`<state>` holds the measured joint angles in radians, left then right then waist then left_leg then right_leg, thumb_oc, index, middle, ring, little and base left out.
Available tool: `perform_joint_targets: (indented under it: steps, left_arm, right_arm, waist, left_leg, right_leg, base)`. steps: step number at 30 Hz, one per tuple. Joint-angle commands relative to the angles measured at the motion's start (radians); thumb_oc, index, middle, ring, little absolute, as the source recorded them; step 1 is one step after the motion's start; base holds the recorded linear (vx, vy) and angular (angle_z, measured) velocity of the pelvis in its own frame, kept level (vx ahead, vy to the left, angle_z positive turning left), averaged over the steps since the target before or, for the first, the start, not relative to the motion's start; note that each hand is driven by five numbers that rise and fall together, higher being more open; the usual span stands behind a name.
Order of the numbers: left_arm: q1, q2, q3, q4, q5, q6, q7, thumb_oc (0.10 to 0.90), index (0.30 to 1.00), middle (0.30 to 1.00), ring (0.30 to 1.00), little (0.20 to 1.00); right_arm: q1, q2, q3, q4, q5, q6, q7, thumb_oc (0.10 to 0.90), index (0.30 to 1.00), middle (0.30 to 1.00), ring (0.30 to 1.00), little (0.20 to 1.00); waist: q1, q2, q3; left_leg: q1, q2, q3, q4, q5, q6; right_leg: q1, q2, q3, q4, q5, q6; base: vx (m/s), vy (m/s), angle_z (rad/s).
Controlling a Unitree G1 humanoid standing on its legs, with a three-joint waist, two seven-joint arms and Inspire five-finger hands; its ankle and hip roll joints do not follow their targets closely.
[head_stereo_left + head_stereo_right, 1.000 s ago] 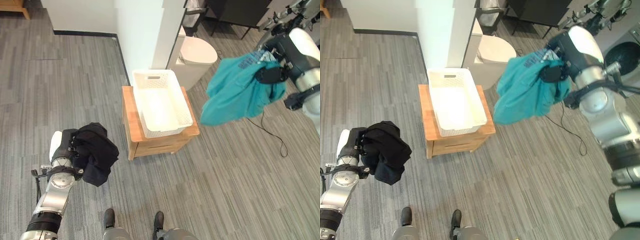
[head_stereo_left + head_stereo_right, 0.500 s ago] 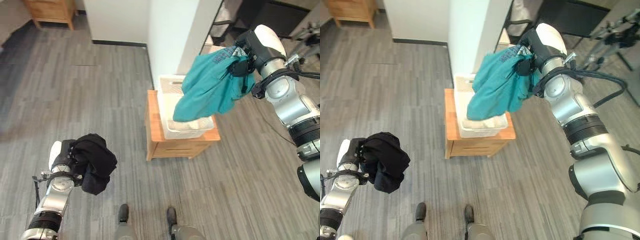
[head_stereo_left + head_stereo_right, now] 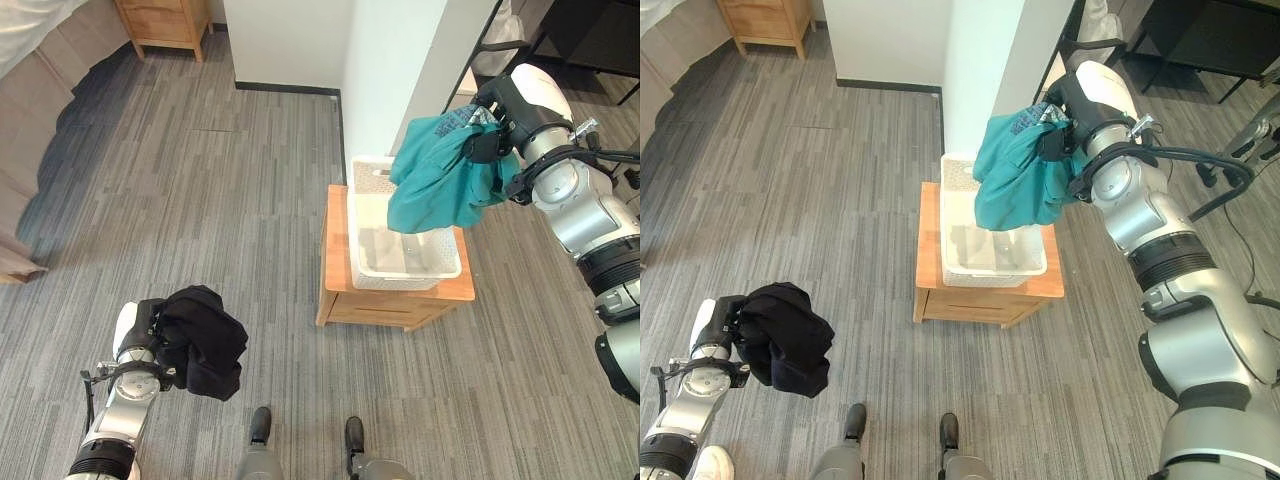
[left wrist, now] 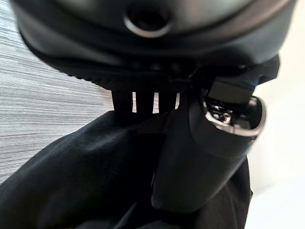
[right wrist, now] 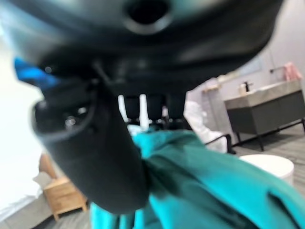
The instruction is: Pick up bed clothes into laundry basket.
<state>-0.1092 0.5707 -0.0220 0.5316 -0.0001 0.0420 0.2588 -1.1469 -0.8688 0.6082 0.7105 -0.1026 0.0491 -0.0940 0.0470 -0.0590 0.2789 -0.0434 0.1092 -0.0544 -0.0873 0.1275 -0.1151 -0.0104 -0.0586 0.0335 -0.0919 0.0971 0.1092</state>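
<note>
A teal garment (image 3: 440, 188) hangs from my right hand (image 3: 487, 146), whose fingers are curled round it; it dangles over the far right part of the white laundry basket (image 3: 372, 262). The basket sits on a low wooden stand (image 3: 336, 290) beside a white pillar. My left hand (image 3: 148, 330) is low at the front left, shut on a bunched black garment (image 3: 208, 342). In the left wrist view the black cloth (image 4: 76, 181) fills the space under the thumb (image 4: 200, 157). In the right wrist view the teal cloth (image 5: 209, 186) lies against the thumb (image 5: 100, 162).
A white pillar (image 3: 400, 70) rises just behind the basket. A wooden bedside cabinet (image 3: 165, 20) stands far left, with a bed edge (image 3: 30, 110) along the left side. Dark furniture (image 3: 590, 35) and a white seat are at the far right. Grey plank floor surrounds the stand.
The camera has shifted, so the stand and basket now sit further right. The teal garment hangs lower and closer over the basket. My left hand still holds the black garment.
</note>
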Motion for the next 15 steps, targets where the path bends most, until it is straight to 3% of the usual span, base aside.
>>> perform_joint_targets:
  steps: [1,9,10,15]
  left_arm:
    - [-0.046,0.087,0.001,-0.104,-0.003,-0.096,0.059,0.400,0.300,0.300,0.300,0.300]
    - [-0.087,0.081,-0.032,-0.111,-0.009,-0.105,0.069,0.400,0.300,0.300,0.300,0.300]
    - [-0.105,0.080,-0.047,-0.115,-0.013,-0.110,0.072,0.400,0.300,0.300,0.300,0.300]
    - [-0.126,0.075,-0.062,-0.112,-0.017,-0.118,0.076,0.400,0.300,0.300,0.300,0.300]
  right_arm:
    - [-0.180,-0.038,0.038,0.030,0.009,-0.031,-0.080,0.400,0.300,0.300,0.300,0.300]
    - [-0.180,0.025,0.043,0.135,0.010,-0.028,-0.086,0.400,0.300,0.300,0.300,0.300]
    - [-0.193,0.026,0.054,0.166,0.006,-0.030,-0.090,0.400,0.300,0.300,0.300,0.300]
    - [-0.226,0.009,0.071,0.221,0.015,-0.033,-0.094,0.400,0.300,0.300,0.300,0.300]
  waist:
    - [0.018,-0.025,-0.073]
    - [0.032,0.038,-0.017]
    - [0.034,0.054,-0.005]
    - [0.037,0.080,0.012]
  left_leg:
    - [0.036,-0.041,0.044,0.000,-0.124,0.012]
    - [-0.047,-0.048,0.041,0.000,-0.089,0.004]
    - [-0.070,-0.050,0.042,0.000,-0.080,0.000]
    - [-0.111,-0.052,0.045,0.000,-0.063,-0.013]
  right_leg:
    - [-0.073,-0.019,0.002,0.005,-0.019,0.019]
    - [-0.152,-0.018,0.000,0.005,-0.003,0.016]
    - [-0.171,-0.019,-0.007,0.005,-0.002,0.016]
    - [-0.203,-0.023,-0.021,0.005,0.002,0.018]
  base:
    - [-0.02,-0.012,0.07]
    - [-0.04,-0.009,0.01]
    - [-0.04,-0.010,0.01]
    - [-0.02,-0.016,0.03]
